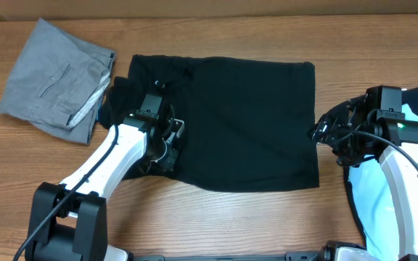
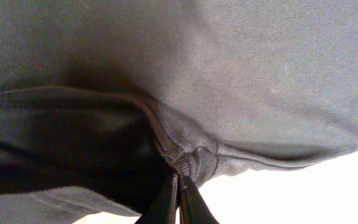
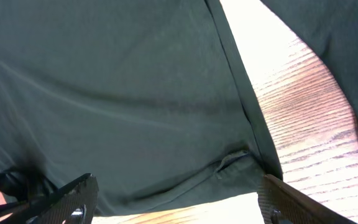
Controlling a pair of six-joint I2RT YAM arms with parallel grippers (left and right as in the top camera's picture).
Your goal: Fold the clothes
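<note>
A black garment (image 1: 252, 123) lies spread flat in the middle of the table. My left gripper (image 1: 167, 139) rests on its left part, where the cloth is bunched. In the left wrist view the fingers (image 2: 178, 182) are shut on a stitched seam of the black garment (image 2: 229, 74). My right gripper (image 1: 324, 132) hovers at the garment's right edge. In the right wrist view its fingers (image 3: 179, 196) are wide open over the hem and lower right corner of the black garment (image 3: 117, 93), holding nothing.
A folded grey garment (image 1: 56, 80) lies at the back left. A light blue garment with dark trim (image 1: 412, 174) lies at the right under my right arm. Bare wood table (image 1: 231, 225) shows in front of the black garment.
</note>
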